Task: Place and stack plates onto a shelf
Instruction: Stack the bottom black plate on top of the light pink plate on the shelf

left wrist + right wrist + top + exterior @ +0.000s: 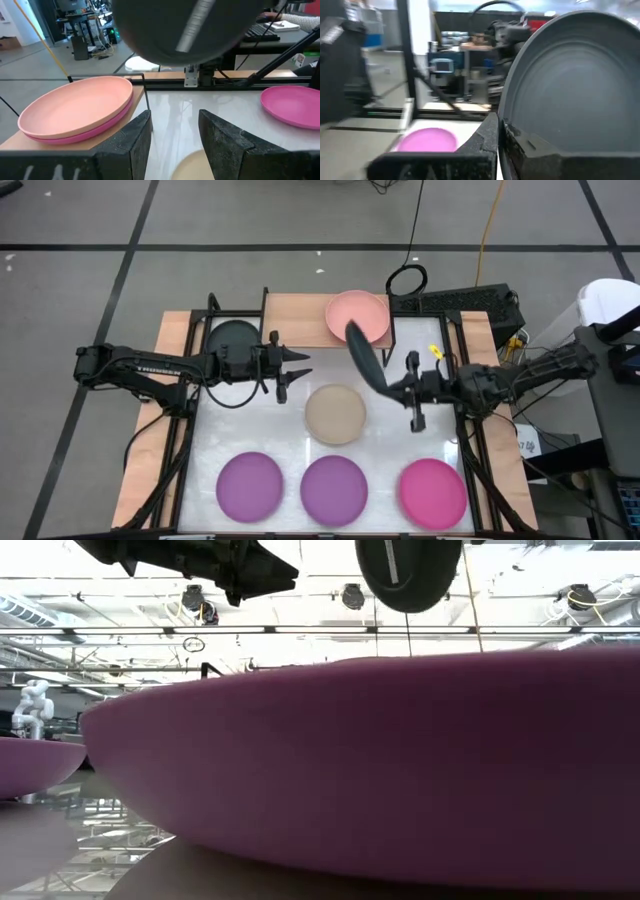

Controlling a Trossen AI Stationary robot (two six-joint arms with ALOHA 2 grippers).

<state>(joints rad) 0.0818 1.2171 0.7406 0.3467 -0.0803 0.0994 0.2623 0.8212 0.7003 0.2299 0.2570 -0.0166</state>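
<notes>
My right gripper (388, 385) is shut on a black plate (364, 358), held tilted in the air just in front of the shelf (300, 320). A peach plate (357, 316) lies on a magenta pink plate (95, 131) at the shelf's right end. A second black plate (232, 340) lies on the table, left of the shelf, under my left arm. My left gripper (300, 365) hovers open and holds nothing, left of the held plate. On the table lie a beige plate (335, 413), two purple plates (250, 487) (335, 490) and a magenta pink plate (432, 492). My right gripper (501, 131) pinches the black plate's rim (512, 117) between its two fingers, one on each face. The fingers come about level from the table's right. The plate is lifted clear and stands tilted on edge beyond the fingers, its hollow face (570, 85) toward the wrist camera.
The shelf's black metal legs (392, 330) stand close to the held plate. Cables and a dark box (470, 302) lie beyond the table's far right corner. The near purple plate (400, 760) fills most of the low view.
</notes>
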